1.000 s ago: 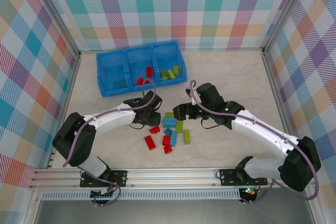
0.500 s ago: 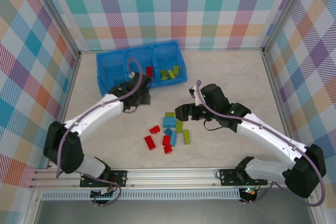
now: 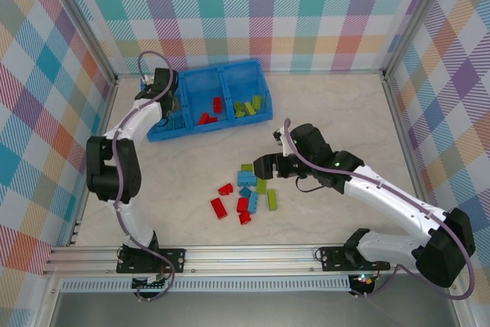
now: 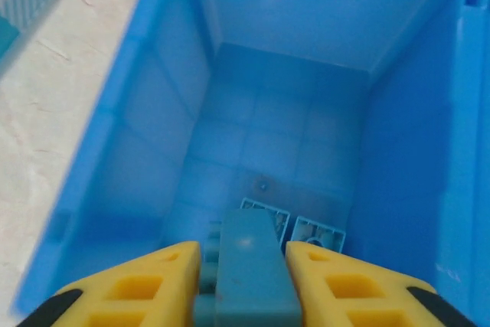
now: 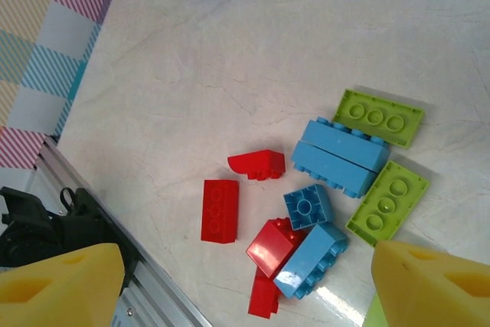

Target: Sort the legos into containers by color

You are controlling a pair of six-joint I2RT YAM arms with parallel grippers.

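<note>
While above compartment (image 4: 276, 143), blue lego (image 4: 246, 285) sits within left end effector (image 4: 242, 250).

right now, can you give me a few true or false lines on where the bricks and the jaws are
1. A light blue brick sits between the left gripper's jaws, over the left compartment of the tray. True.
2. The right gripper is clamped on a red brick. False: its jaws stand wide open and empty above the loose pile.
3. Green bricks lie in the middle compartment. False: red bricks are there; the green ones are in the right compartment.
4. Bricks of all three colours lie loose on the table. True.
</note>
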